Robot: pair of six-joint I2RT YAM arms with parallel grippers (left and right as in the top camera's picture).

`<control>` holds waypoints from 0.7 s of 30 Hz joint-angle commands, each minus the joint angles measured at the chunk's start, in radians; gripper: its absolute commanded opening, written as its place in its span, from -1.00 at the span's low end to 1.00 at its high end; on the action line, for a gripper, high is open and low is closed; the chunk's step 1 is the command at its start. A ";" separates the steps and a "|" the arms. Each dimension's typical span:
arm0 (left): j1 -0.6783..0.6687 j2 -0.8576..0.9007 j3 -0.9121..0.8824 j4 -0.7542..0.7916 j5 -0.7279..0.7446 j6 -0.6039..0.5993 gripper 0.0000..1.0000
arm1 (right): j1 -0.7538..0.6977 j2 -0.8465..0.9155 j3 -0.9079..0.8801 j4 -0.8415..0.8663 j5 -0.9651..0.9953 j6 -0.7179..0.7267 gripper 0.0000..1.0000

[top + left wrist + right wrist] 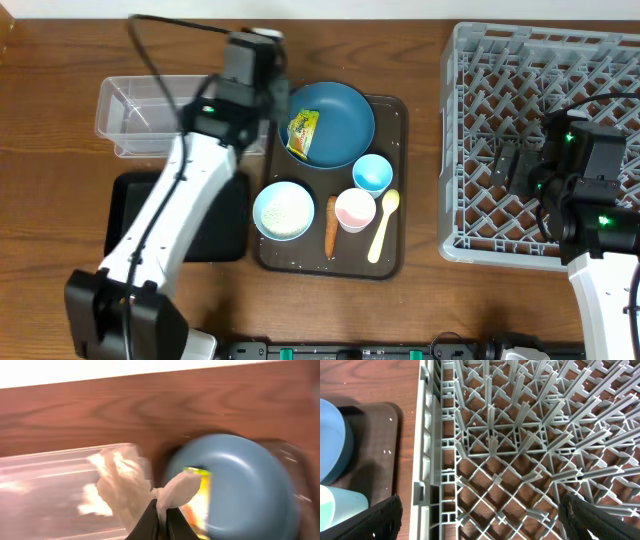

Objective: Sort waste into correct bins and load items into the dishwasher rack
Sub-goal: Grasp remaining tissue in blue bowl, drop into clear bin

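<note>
My left gripper [162,527] is shut on a crumpled white tissue [175,491], which hangs above the gap between the clear tub [50,485] and the dark blue bowl [245,485]. From overhead, the left gripper [272,97] hides the tissue. A yellow-green wrapper [303,133] lies in the dark blue bowl [340,115]. On the brown tray [396,112] are a white bowl of rice [283,211], a carrot stick [331,226], a pink cup [354,210], a light blue cup [372,173] and a yellow spoon [384,225]. My right gripper [485,520] hangs open over the grey rack [520,435].
The clear tub [135,115] sits at the back left, with the shallow black tray [215,225] just in front of it under my left arm. The grey rack [600,60] fills the right side. Bare wood runs between the brown tray and the rack.
</note>
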 commanded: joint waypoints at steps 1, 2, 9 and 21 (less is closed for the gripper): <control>0.067 0.031 -0.002 -0.005 -0.066 0.005 -0.88 | 0.021 -0.001 0.023 -0.002 0.003 -0.013 0.99; 0.082 0.034 -0.003 -0.006 -0.066 0.004 -0.88 | 0.021 -0.001 0.023 -0.002 0.003 -0.013 0.99; 0.153 0.081 -0.005 -0.008 -0.066 -0.002 -0.81 | 0.021 -0.001 0.023 -0.002 0.002 -0.013 0.98; 0.149 0.100 -0.005 -0.017 0.155 -0.002 0.06 | 0.021 0.000 0.023 -0.002 0.002 -0.013 0.99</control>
